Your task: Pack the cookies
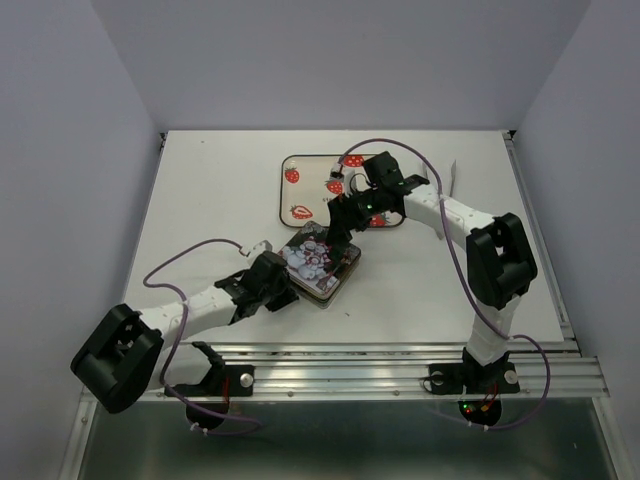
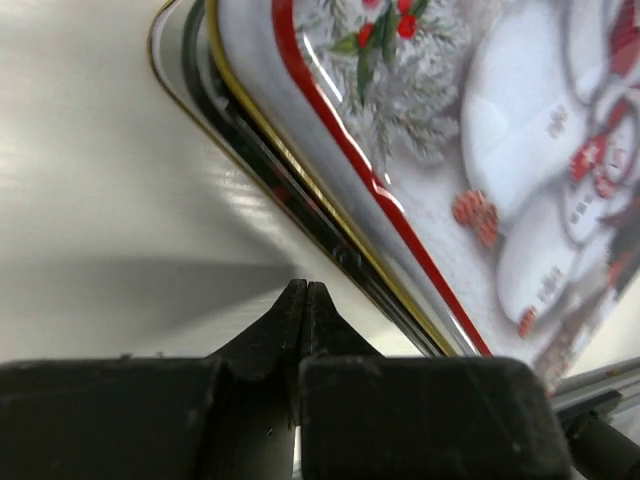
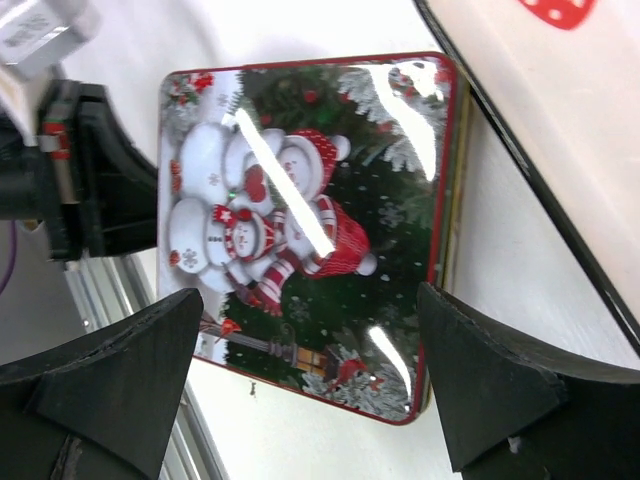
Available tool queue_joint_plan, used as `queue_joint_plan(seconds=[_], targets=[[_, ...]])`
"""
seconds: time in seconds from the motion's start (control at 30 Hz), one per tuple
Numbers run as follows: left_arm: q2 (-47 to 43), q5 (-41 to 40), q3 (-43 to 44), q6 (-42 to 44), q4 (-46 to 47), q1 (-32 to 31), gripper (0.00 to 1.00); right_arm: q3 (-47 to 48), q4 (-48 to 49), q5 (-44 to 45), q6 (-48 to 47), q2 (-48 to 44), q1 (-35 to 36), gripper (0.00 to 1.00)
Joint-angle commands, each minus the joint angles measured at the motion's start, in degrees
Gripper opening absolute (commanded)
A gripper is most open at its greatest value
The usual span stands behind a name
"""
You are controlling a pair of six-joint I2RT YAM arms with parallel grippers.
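Your left gripper is pinched shut on nothing, just beside the near-left edge of the snowman tin. Your right gripper hangs wide open and empty above it.

We take this for a robotics lab, a boxed-in test cell. Plain pale walls close round a white table on three sides. Along the bottom of the frame a metal rail carries one robot arm at lower left and another at lower right, with purple cables looping loose.
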Motion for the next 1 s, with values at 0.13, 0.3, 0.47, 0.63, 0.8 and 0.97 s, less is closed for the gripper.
queue_joint_plan(seconds=[0.13, 0.3, 0.47, 0.63, 0.8, 0.97], targets=[[-17.8, -5.4, 0.0, -4.2, -11.5, -0.2, 0.45, 0.9, 2.7, 9.3, 1.8, -1.9, 0.4, 0.94], [-27.4, -8.9, 0.0, -6.9, -14.5, 1.1, 0.86, -0.5, 4.2, 14.2, 3.3, -2.3, 0.4, 0.95], [-28.4, -8.4, -1.2, -3.8, -10.1, 5.0, 0.99, -1.4, 5.2, 14.3, 4.2, -2.2, 0.4, 0.95], [-18.6, -4.1, 2.0, 3.6, -3.0, 11.9, 0.99, -1.4, 5.6, 14.8, 4.2, -1.7, 0.4, 0.95], [-8.7, 4.5, 1.9, 7.3, 5.7, 16.9, 0.93, -1.4, 5.5, 16.0, 4.3, -0.9, 0.4, 0.95], [-6.6, 7.8, 1.8, 8.3, 9.7, 18.6, 0.79, -1.8, 5.5, 16.6, 4.3, -0.2, 0.4, 0.95]])
